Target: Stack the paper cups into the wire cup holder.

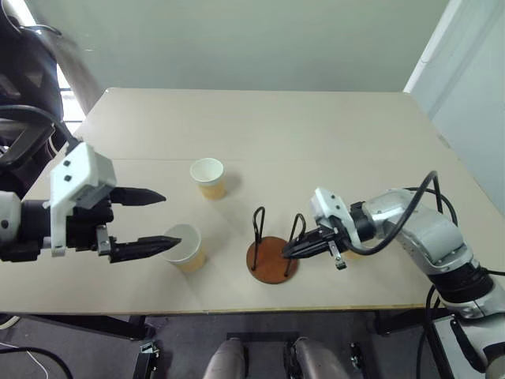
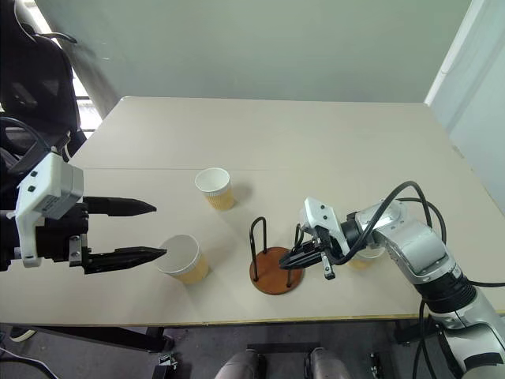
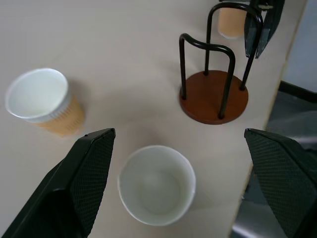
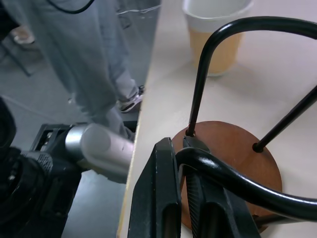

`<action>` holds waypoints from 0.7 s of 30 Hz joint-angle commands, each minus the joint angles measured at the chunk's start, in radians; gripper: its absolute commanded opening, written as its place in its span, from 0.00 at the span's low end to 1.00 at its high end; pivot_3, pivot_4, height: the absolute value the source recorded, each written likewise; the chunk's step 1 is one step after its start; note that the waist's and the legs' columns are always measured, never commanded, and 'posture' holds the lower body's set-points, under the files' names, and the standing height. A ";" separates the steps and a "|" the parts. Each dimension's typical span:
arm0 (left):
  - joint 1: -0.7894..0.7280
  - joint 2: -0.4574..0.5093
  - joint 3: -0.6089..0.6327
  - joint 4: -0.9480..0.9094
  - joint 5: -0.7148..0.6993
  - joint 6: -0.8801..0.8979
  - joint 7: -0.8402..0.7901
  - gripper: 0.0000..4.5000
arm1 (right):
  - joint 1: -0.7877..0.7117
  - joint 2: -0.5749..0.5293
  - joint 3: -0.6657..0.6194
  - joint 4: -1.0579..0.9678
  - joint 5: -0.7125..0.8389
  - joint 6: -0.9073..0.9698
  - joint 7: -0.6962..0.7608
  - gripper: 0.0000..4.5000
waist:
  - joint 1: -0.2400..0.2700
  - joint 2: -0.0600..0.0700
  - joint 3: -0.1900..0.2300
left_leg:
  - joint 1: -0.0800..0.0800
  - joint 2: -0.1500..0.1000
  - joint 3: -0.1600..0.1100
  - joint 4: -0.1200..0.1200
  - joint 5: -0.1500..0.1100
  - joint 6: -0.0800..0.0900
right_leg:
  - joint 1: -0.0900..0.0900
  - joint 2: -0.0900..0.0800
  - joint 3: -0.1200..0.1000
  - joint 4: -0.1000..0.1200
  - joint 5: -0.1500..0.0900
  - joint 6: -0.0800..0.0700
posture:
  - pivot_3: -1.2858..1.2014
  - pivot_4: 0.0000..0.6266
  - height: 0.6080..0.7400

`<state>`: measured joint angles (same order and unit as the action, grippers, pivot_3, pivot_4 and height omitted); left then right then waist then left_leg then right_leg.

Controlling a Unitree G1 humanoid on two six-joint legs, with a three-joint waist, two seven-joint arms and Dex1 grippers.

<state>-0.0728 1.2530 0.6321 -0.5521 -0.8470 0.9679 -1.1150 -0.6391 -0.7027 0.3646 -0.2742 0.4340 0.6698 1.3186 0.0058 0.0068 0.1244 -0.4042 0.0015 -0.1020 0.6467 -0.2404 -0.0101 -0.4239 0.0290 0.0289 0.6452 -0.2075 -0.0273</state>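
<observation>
Reddish-brown wood forms the round base of the wire cup holder (image 1: pixel 272 258), which stands near the front edge of the pale desk (image 1: pixel 316 134), its two thin black wire loops rising upright. The right gripper (image 1: pixel 290 251) reaches in from the right with its black fingers pressed together on one of those loops; the right wrist view shows the wire pinched between the fingers well above the base.

Three paper cups stand upright on the desk, apart from one another. One cup (image 1: pixel 208 178) sits toward the middle of the desk, behind and to the left of the holder. A second cup (image 1: pixel 184 247) stands near the front edge, left of the holder. The third cup (image 2: pixel 365 257) stands to the right of the holder, mostly hidden behind the right arm; the left wrist view shows its tan wall just beyond the holder's far loop.

The left gripper (image 1: pixel 160 219) hovers over the left part of the desk with its fingers spread wide, holding nothing. In the head views the lower finger's tip overlaps the rim of the second cup; whether it touches I cannot tell. In the left wrist view that cup's white inside shows between the two fingers.
</observation>
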 commanded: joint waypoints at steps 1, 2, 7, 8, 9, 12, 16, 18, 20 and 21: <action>0.002 0.016 0.038 -0.018 -0.006 0.003 -0.010 1.00 | -0.008 0.002 0.005 0.002 -0.016 -0.062 0.030 0.01 | 0.000 0.000 0.000 | 0.000 0.000 0.000 0.000 0.000 0.000 | 0.000 0.000 0.000 0.000 0.000 0.000 | 0.52 0.24 1.00; 0.005 0.016 0.038 -0.020 -0.007 0.004 -0.012 1.00 | -0.009 0.003 0.007 0.004 -0.020 -0.071 0.034 0.01 | 0.000 0.000 0.000 | 0.000 0.000 0.000 0.000 0.000 0.000 | 0.000 0.000 0.000 0.000 0.000 0.000 | 0.52 0.24 1.00; 0.013 0.011 0.029 -0.029 -0.007 0.002 -0.009 1.00 | -0.027 0.024 0.024 0.041 -0.051 -0.129 0.057 0.01 | -0.001 0.000 0.000 | 0.000 0.000 0.000 0.000 0.000 0.000 | 0.000 0.000 0.000 0.000 0.000 0.000 | 0.52 0.24 1.00; 0.012 0.012 0.028 -0.028 -0.007 0.002 -0.009 1.00 | -0.032 0.028 0.027 0.049 -0.057 -0.139 0.062 0.01 | -0.001 0.000 0.000 | 0.000 0.000 0.000 0.000 0.000 0.000 | 0.000 0.000 0.000 0.000 0.000 0.000 | 0.52 0.24 1.00; 0.011 0.012 0.026 -0.028 -0.007 0.002 -0.009 1.00 | -0.035 0.032 0.028 0.057 -0.062 -0.146 0.066 0.01 | -0.001 0.000 0.000 | 0.000 0.000 0.000 0.000 0.000 0.000 | 0.000 0.000 0.000 0.000 0.000 0.000 | 0.52 0.24 1.00; 0.009 0.012 0.022 -0.030 -0.010 0.001 -0.009 1.00 | -0.043 0.039 0.036 0.075 -0.077 -0.165 0.080 0.01 | -0.002 0.000 0.000 | 0.000 0.000 0.000 0.000 0.000 0.000 | 0.000 0.000 0.000 0.000 0.000 -0.001 | 0.52 0.24 1.00; 0.006 0.011 0.017 -0.036 -0.020 0.002 -0.010 1.00 | -0.043 0.044 0.043 0.084 -0.086 -0.183 0.094 0.01 | -0.002 0.000 0.000 | 0.000 0.000 0.000 0.000 0.000 0.000 | 0.000 0.000 0.000 0.000 0.000 -0.001 | 0.52 0.24 1.00; 0.009 0.012 0.018 -0.040 -0.025 0.004 -0.016 1.00 | -0.042 0.047 0.043 0.091 -0.094 -0.192 0.097 0.01 | -0.002 0.000 0.000 | 0.000 0.000 0.000 0.000 0.000 0.000 | 0.000 0.000 0.000 0.000 0.000 -0.001 | 0.52 0.24 1.00; 0.014 0.015 0.019 -0.045 -0.030 0.006 -0.021 1.00 | -0.041 0.048 0.045 0.101 -0.103 -0.204 0.099 0.01 | -0.002 0.000 0.000 | 0.000 0.000 0.000 0.000 0.000 0.000 | 0.000 0.000 0.000 0.000 0.000 -0.001 | 0.52 0.24 1.00; 0.016 0.016 0.019 -0.046 -0.032 0.007 -0.023 1.00 | -0.040 0.048 0.046 0.105 -0.108 -0.210 0.101 0.01 | -0.002 0.000 0.000 | 0.000 0.000 0.000 0.000 0.000 0.000 | 0.000 0.000 0.000 0.000 0.000 -0.001 | 0.52 0.24 1.00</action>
<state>-0.0554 1.2535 0.6335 -0.5837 -0.8688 0.9696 -1.1300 -0.6675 -0.6549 0.4062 -0.1670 0.3355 0.4749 1.4110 0.0039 0.0068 0.1243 -0.4039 0.0015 -0.1021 0.6467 -0.2406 -0.0102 -0.4236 0.0290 0.0289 0.6454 -0.2078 -0.0288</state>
